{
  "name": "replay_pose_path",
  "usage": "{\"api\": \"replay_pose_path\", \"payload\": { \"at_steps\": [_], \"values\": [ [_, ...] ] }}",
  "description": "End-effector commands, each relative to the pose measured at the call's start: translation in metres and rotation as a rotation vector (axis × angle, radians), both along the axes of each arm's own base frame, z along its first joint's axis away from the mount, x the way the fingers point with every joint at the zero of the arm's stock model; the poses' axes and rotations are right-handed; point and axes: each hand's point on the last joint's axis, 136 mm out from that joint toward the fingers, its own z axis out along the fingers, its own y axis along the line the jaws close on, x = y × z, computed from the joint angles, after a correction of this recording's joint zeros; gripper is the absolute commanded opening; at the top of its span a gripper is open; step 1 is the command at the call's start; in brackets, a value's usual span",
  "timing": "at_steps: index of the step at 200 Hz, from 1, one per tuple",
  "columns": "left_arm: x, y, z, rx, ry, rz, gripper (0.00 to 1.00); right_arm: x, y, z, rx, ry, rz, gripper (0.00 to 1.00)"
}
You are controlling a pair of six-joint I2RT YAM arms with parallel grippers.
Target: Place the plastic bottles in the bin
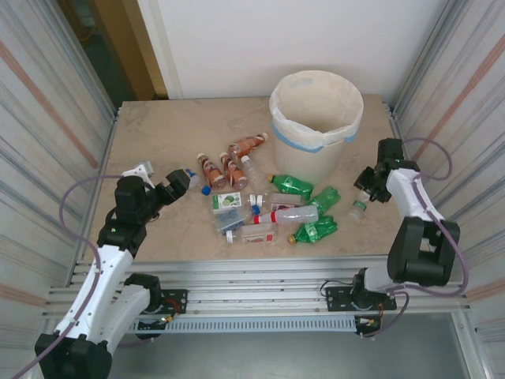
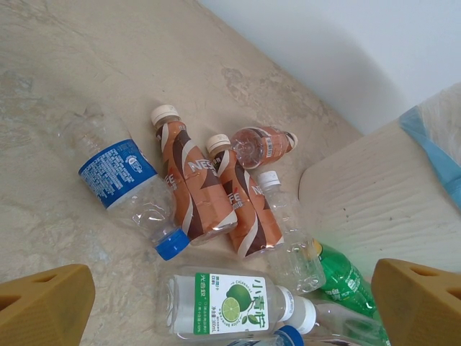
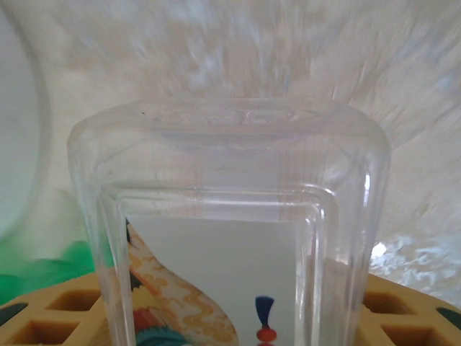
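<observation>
From above, a beige, marble-patterned table (image 1: 158, 134) sits between ribbed metal panels (image 1: 47, 118) on both sides. A plain white wall (image 1: 276, 39) stands behind it and metal rails (image 1: 260, 276) run along its near edge. The bin (image 1: 331, 162) stands upright at the far right of the table, its bag folded over the rim. A loose pile of bottles (image 1: 292, 215), brown, green and clear, lies on the table in front of the bin and to its left. The left gripper (image 1: 160, 177) hovers at the left of the pile, jaws wide with nothing between them. The right gripper (image 1: 367, 188) is just right of the bin's foot, closed on a clear bottle (image 1: 360, 205) with a green band.

The left wrist camera looks down on the mottled tabletop. Its yellow fingers (image 2: 43, 306) sit far apart in the two lower corners. Between them and beyond lie a blue-labelled bottle (image 2: 119, 176) and two brown bottles (image 2: 191, 184) touching side by side. A lime-labelled bottle (image 2: 230, 306) lies nearest the camera. The bin's cream side rises at the right, with the white wall beyond it.

In the right wrist camera, the clear bottle stands square between the yellow pads (image 3: 43, 317). What lies behind it is a pale blur I cannot make out.
</observation>
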Motion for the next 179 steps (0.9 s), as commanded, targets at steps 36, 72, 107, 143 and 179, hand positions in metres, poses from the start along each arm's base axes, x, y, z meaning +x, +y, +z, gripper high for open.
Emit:
{"api": "replay_pose_path", "payload": {
  "at_steps": [36,72,107,143,179],
  "values": [
    [0.002,0.001,-0.002,-0.008,-0.016,-0.002,0.99,0.020,-0.006,0.147,-0.107,-0.343,0.052,0.24],
    [0.002,0.001,-0.001,-0.008,-0.019,-0.002,0.99,0.046,0.017,0.224,-0.106,-0.552,0.152,0.24],
    [0.000,0.002,0.000,-0.008,-0.020,0.001,0.98,0.080,0.057,0.276,-0.110,-0.685,0.306,0.24],
    [-0.004,0.004,0.005,-0.009,-0.030,0.004,0.99,0.116,0.098,0.316,-0.118,-0.778,0.438,0.23],
    [-0.008,0.005,0.008,-0.009,-0.036,0.006,0.99,0.157,0.134,0.312,-0.130,-0.778,0.560,0.24]
  ]
}}
